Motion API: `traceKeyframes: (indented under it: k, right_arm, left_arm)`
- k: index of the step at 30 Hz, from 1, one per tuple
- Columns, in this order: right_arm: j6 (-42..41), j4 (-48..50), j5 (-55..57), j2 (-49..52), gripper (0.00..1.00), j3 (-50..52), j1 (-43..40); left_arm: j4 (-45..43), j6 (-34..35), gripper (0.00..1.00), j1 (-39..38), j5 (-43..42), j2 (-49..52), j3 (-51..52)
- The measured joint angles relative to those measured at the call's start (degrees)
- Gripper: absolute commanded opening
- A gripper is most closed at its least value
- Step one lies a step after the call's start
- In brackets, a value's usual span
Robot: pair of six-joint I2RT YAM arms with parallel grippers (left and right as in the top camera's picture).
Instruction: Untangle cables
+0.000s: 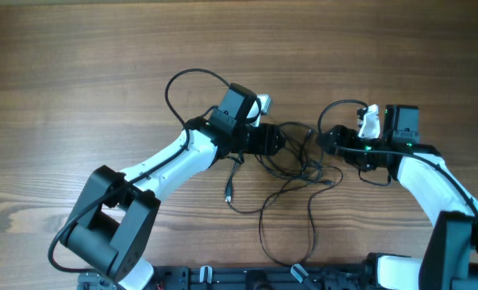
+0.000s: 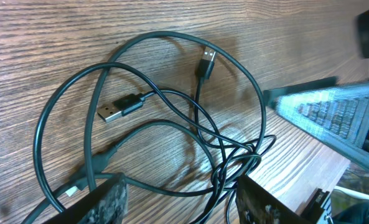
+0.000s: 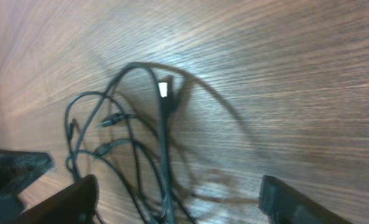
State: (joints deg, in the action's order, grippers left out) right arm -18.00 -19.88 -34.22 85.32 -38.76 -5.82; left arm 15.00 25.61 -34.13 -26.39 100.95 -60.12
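Note:
The cables [image 1: 305, 165] are thin black wires knotted together at mid-table, between my two grippers. One strand trails to a plug [image 1: 229, 193], and a long loop [image 1: 287, 234] runs toward the front edge. My left gripper [image 1: 285, 142] is at the tangle's left side and is open. In the left wrist view its fingers [image 2: 103, 202] straddle the twisted strands [image 2: 234, 158] without pinching them, with two USB plugs [image 2: 119, 107] beyond. My right gripper [image 1: 326, 143] is at the tangle's right side. In the right wrist view it stands wide open [image 3: 181, 202] over blurred cables [image 3: 162, 149].
The wooden table [image 1: 77, 72] has bare surface all around the tangle. Thicker black arm cables [image 1: 335, 109] loop above the left wrist [image 1: 186, 80] and the right wrist. In the left wrist view the right gripper [image 2: 333, 112] shows blurred and close by.

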Motion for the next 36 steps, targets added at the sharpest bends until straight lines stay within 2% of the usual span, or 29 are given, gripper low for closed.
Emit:
traceKeyframes:
  k: [1,3,4,8,12,14,16,17,18,20,22,24,26,28,31,36]
  right_arm:
    - [0.04,-0.31,0.24,-0.52,0.57,-0.17,0.31]
    - [0.42,-0.72,0.85,-0.48,0.56,-0.13,1.62]
    - [0.50,-0.68,1.05,-0.37,0.70,0.02,2.82]
    - [0.81,-0.76,1.31,-0.15,0.97,0.04,4.37]
    - [1.25,-6.97,1.66,-2.34,0.97,-0.39,2.47]
    - [2.93,-10.29,1.18,-7.67,0.95,-0.42,1.88]
    - [8.11,-12.94,-1.90,-14.56,0.88,-0.57,2.95]
    - [10.05,-13.20,-3.02,-16.96,0.81,-0.76,3.69]
    - [12.35,-12.90,-3.91,-18.99,0.78,-0.96,5.64]
    - [14.08,-10.49,-4.87,-19.69,0.78,-1.09,10.43]
    - [12.83,-4.50,-4.39,-17.51,0.72,-1.11,15.78]
    - [8.72,2.38,-2.73,-12.31,0.64,-1.09,21.53]
    - [0.63,9.75,-1.05,-5.25,0.63,-1.16,25.24]
    - [-7.98,14.58,0.17,1.79,0.59,-1.07,26.47]
    - [-16.63,23.87,-0.24,10.93,0.49,-1.07,26.47]
    - [-26.95,29.59,-3.06,17.31,0.17,-1.05,26.40]
  left_arm:
    - [-0.02,0.22,0.59,0.00,0.02,0.00,0.00]
    - [0.00,0.81,0.58,0.00,0.04,0.00,0.00]
    - [0.00,1.22,0.58,0.00,0.07,0.00,0.00]
    - [0.04,2.01,0.56,-0.11,0.33,0.00,0.00]
    - [0.90,4.52,0.70,0.13,3.82,0.00,0.00]
    - [1.70,5.75,0.80,1.60,5.01,-0.46,0.00]
    - [2.38,7.28,1.00,4.70,6.34,-2.47,0.02]
    - [2.54,7.67,1.00,6.36,7.19,-3.96,0.02]
    - [2.71,9.05,1.00,8.11,8.09,-5.79,0.00]
    - [3.96,12.72,1.00,11.52,10.16,-8.52,-0.04]
    - [5.46,15.37,1.00,13.44,11.23,-8.83,-0.04]
    - [6.34,16.81,1.00,14.75,11.85,-8.83,-0.07]
    - [7.41,17.51,1.00,15.15,12.22,-8.83,-0.04]
    - [9.05,17.99,1.00,15.37,12.22,-8.83,-0.04]
    - [9.92,18.08,1.00,15.56,12.26,-8.83,-0.04]
    - [12.59,18.08,1.00,15.56,12.41,-8.83,-0.04]
